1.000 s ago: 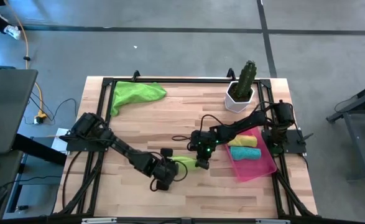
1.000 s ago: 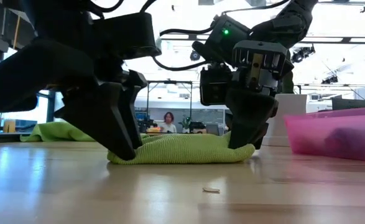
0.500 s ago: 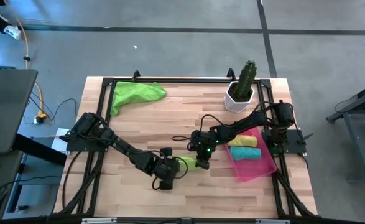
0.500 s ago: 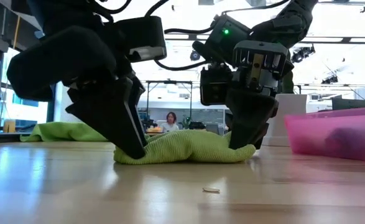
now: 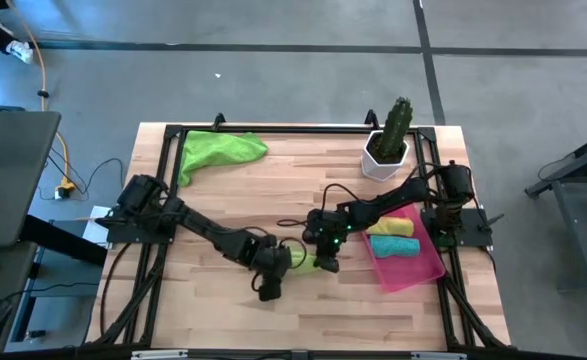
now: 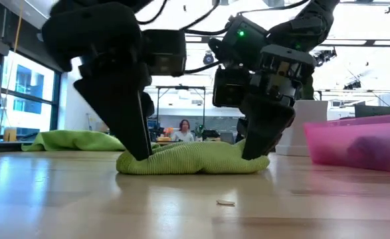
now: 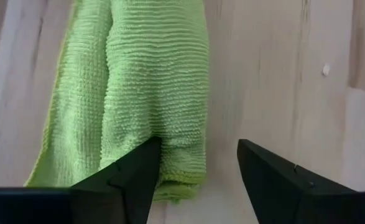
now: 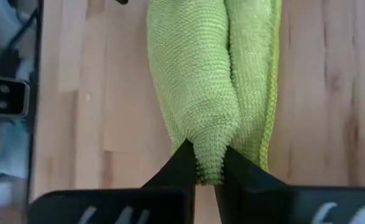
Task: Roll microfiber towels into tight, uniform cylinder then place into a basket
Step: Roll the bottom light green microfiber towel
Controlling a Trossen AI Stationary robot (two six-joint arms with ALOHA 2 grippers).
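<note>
- Nearest me in the low view, the lime green towel (image 6: pixel 193 159) I'm rolling lies on the table (image 5: pixel 223 200) as a low, loose roll, in the middle near the front edge.
- My left gripper (image 7: pixel 196 163) sits at one end of it, fingers spread apart; one finger (image 7: pixel 129 173) rests on the cloth, the other (image 7: pixel 275 177) over bare wood beside it. Nothing is clamped there.
- My right gripper (image 8: pixel 205 163) is at the opposite end, fingers pinched together on a fold of the same towel.
- The relation that matters: the roll's long axis runs gripper to gripper, so each hand faces an end rather than a flank. I judge the left needs to re-seat across the roll before it tightens.
- Further right, the basket (image 5: pixel 418 270) lies just past the right gripper, already holding a yellow roll (image 5: pixel 393 229) and a teal roll (image 5: pixel 396 246). The right arm is nearer for delivery.
- Far back left, the second green towel (image 5: pixel 218 152) lies unrolled; back right, the cactus pot (image 5: pixel 386 148).
</note>
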